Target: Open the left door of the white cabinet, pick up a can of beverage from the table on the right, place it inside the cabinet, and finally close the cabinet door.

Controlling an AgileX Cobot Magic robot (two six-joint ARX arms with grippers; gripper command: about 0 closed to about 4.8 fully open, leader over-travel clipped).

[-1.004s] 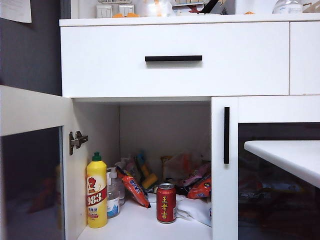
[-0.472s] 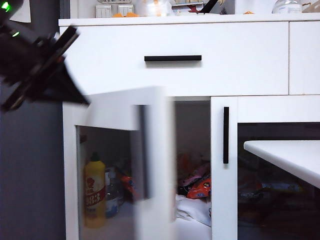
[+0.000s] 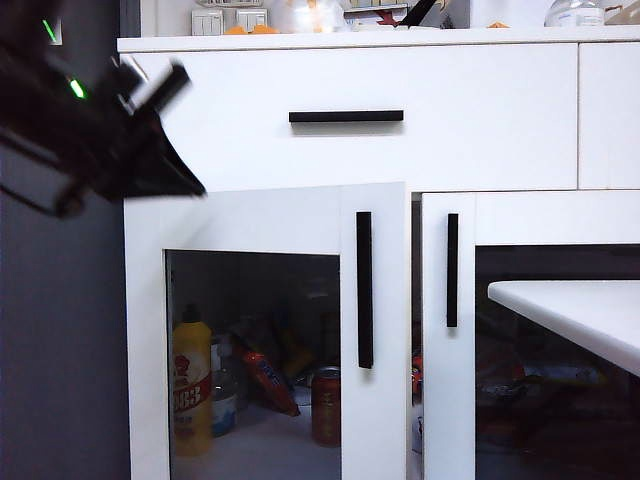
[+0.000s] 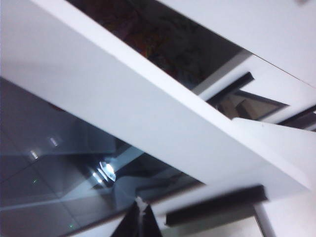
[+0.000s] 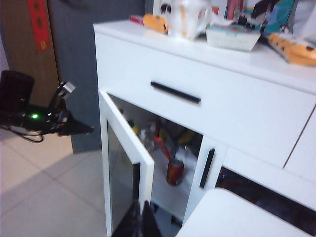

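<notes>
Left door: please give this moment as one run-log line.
left door ajar | can of beverage inside white cabinet | left gripper shut, empty, off the door | right gripper shut, empty

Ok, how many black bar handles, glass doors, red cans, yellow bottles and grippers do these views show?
Black bar handles: 3, on the drawer, left door and right door
Glass doors: 2
Red cans: 1
Yellow bottles: 1
Grippers: 2, fingers shut; left gripper near the left door, right gripper back from the cabinet
Total: 9

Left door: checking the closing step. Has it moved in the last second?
Yes. The left door has swung from wide open to nearly shut, its handle now close to the right door's handle.
</notes>
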